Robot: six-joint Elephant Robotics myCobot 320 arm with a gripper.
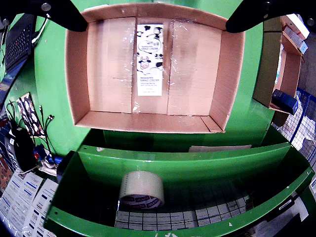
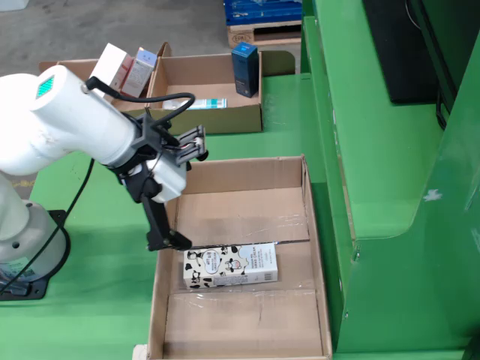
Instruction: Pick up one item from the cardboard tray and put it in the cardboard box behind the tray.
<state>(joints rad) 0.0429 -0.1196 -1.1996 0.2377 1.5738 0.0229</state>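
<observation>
Side view shows the white arm's pincer point(image 2: 169, 238) hanging above the left part of a shallow cardboard box point(image 2: 311, 225), its dark fingers spread wide and holding nothing. A cow-print hand cream carton point(image 2: 230, 267) lies flat on the box floor just right of the fingertips, long axis running left to right. View riding on the pincer shows that carton point(image 1: 149, 59) centred between both finger point(image 1: 59, 12) tips, lengthways along the gap.

white carton point(image 2: 230, 267) with black cow patches, brown cardboard box point(image 2: 315, 247), green table point(image 2: 97, 300)
</observation>
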